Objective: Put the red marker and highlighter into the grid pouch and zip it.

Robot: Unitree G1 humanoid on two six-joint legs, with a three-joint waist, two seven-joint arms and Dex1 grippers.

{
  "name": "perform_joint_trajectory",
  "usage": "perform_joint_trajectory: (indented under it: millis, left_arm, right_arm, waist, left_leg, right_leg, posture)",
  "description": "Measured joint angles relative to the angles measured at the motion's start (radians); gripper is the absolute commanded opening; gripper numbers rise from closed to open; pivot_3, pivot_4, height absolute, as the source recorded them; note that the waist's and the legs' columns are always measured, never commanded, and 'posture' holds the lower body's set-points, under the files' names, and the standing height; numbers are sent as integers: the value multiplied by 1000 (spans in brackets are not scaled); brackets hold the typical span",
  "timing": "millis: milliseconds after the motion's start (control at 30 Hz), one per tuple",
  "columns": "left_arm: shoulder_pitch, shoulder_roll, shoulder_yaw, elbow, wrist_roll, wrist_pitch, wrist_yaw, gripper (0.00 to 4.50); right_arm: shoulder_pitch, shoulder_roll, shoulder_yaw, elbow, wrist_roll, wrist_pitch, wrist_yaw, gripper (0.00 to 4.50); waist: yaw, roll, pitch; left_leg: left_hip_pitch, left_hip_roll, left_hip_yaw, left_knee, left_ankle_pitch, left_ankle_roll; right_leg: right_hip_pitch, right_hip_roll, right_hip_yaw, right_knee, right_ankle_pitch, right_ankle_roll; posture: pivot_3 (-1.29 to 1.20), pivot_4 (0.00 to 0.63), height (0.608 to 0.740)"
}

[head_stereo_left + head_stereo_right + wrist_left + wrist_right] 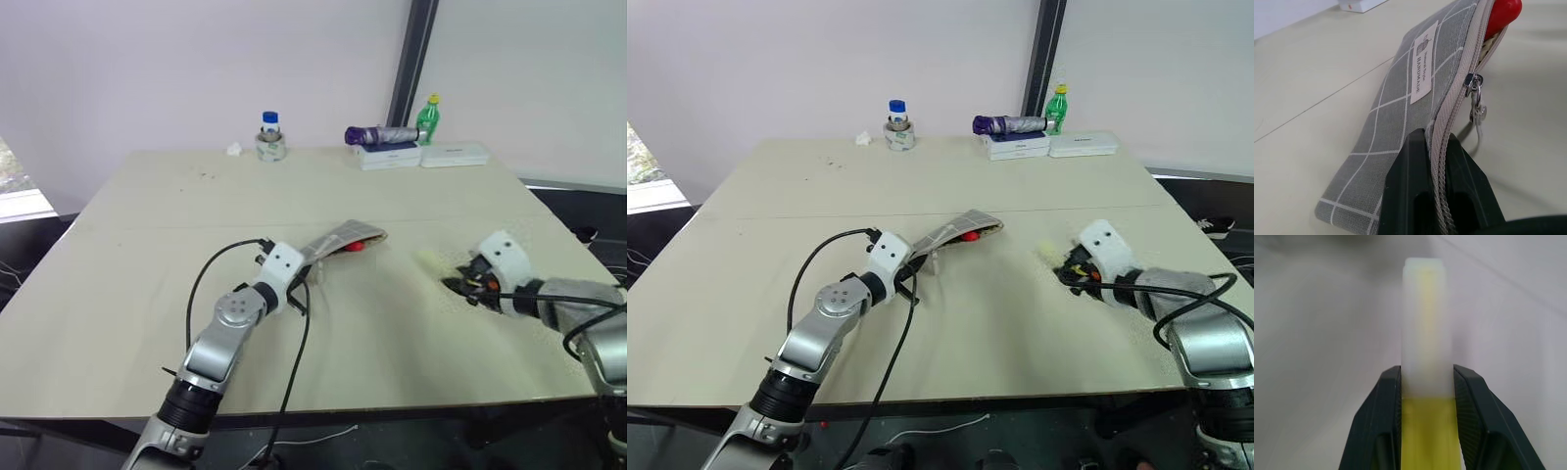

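Closest to my head camera are my 2 arms, reaching out over the beige worktop [127,294]. On my left side, my left gripper [1436,147] is clenched on the zipper edge of the grid pouch [1400,112], its 2 black fingers pinching the grey fabric right at the zip. From that grip the pouch runs away from me toward the middle of the worktop, its gripped end raised. Its white label faces up in the left wrist view, and the metal zipper pull [1475,93] hangs partway along the zip. At the pouch's far, open end, the rounded end of the red marker [1502,14] pokes out of the mouth, so the marker sits inside the pouch with only its tip showing.

On my right side, my right gripper [1426,377] is grasping the highlighter [1425,318]. Both fingers press against its flat sides about where the yellow body meets the paler translucent cap, and the cap sticks out beyond my fingertips. The highlighter is well apart from the pouch, off to the right of it.

Along the far edge of the worktop stand a small jar with a blue lid [270,135], a green bottle [427,119], a folded purple umbrella [384,135] and 2 white boxes [456,155].
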Motion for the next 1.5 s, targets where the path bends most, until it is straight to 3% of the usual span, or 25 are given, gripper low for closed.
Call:
perform_joint_trajectory:
  millis: [433, 1133, 1500]
  left_arm:
    - [-8, 7, -18, 6, 29, -37, -6, 0]
    - [0, 25, -56, 5, 73, -109, -37, 0]
    - [15, 73, -130, 4, 122, -232, -113, 0]
  right_arm:
    - [-204, 64, 271, -55, 24, 42, -7, 884]
    - [-247, 58, 335, 95, -47, 39, -20, 884]
    - [-333, 5, 453, 146, -139, -29, 83, 884]
  waist:
    - [1, 0, 0]
    - [0, 0, 0]
    - [-1, 0, 0]
  left_leg:
    - [0, 0, 0, 0, 0, 0]
    - [0, 0, 0, 0, 0, 0]
    - [0, 0, 0, -1, 0, 0]
  right_leg:
    - [-1, -1, 0, 0, 0, 0]
    - [-1, -1, 0, 0, 0, 0]
    - [-2, -1, 1, 0, 0, 0]
  posture:
    - [0, 150, 740]
    - [0, 150, 740]
    - [0, 150, 740]
